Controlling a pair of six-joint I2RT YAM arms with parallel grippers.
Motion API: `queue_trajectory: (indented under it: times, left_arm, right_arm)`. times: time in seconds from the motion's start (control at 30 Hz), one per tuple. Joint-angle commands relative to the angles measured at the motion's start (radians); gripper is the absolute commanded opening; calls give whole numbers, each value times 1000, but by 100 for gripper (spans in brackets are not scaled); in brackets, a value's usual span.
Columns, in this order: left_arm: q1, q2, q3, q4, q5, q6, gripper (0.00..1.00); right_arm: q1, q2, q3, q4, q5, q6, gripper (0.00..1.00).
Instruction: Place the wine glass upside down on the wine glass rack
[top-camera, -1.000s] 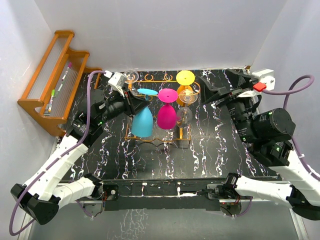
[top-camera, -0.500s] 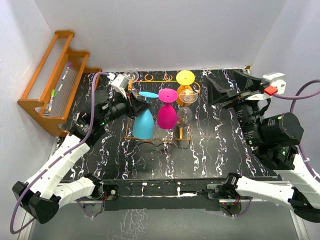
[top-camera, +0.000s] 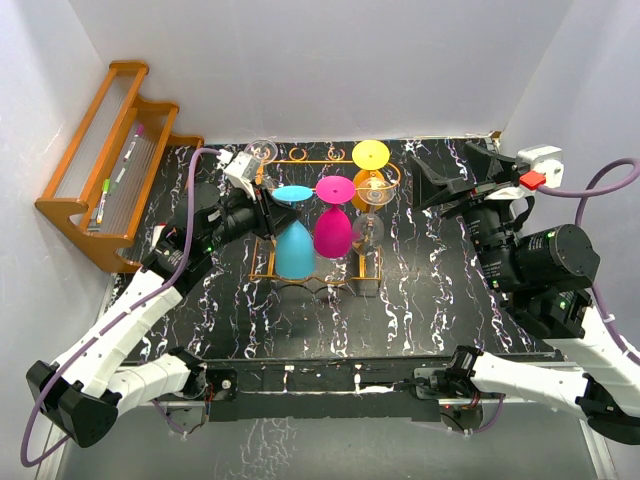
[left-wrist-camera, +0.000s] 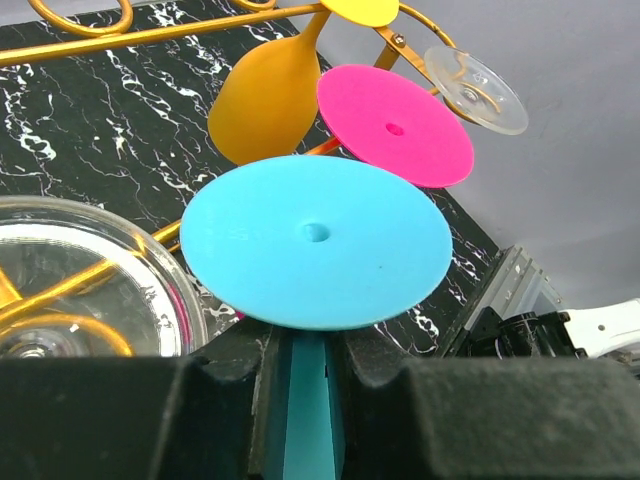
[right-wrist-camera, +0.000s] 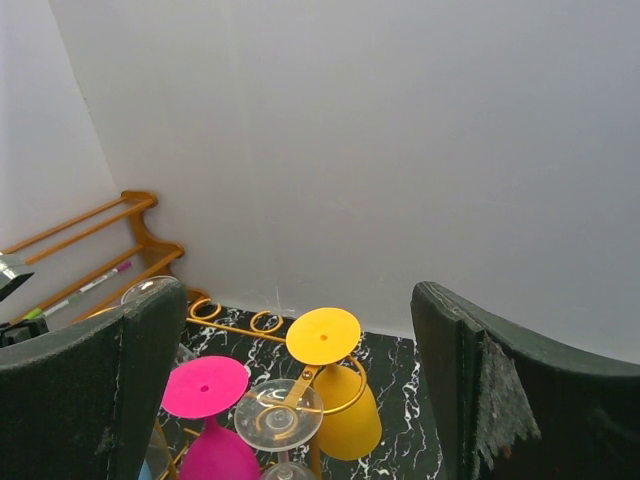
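A blue wine glass hangs upside down in the orange-gold wire wine glass rack, bowl down and round foot on top. My left gripper reaches in from the left and is shut on its stem just under the foot; in the left wrist view the stem fills the narrow space between the black fingers. My right gripper hovers wide open to the right of the rack, holding nothing; its view looks down on the rack from that side.
The rack also carries an upside-down pink glass, a yellow glass and clear glasses. A brown wooden stepped rack with pens leans on the left wall. White walls close in the black marbled table.
The blue glass has swung from tilted to hanging straight down in the rack, the left gripper moving with it. The right arm drifted right slightly.
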Motion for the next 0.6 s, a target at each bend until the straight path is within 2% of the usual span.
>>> queue_trajectory:
  times: [0.0, 0.57]
  left_arm:
    - [-2, -10, -12, 13, -7, 6, 16]
    - [-1, 21, 48, 11, -21, 2, 20]
  right_arm:
    - [0, -11, -12, 31, 3, -1, 98]
    - [0, -11, -21, 32, -2, 4, 98]
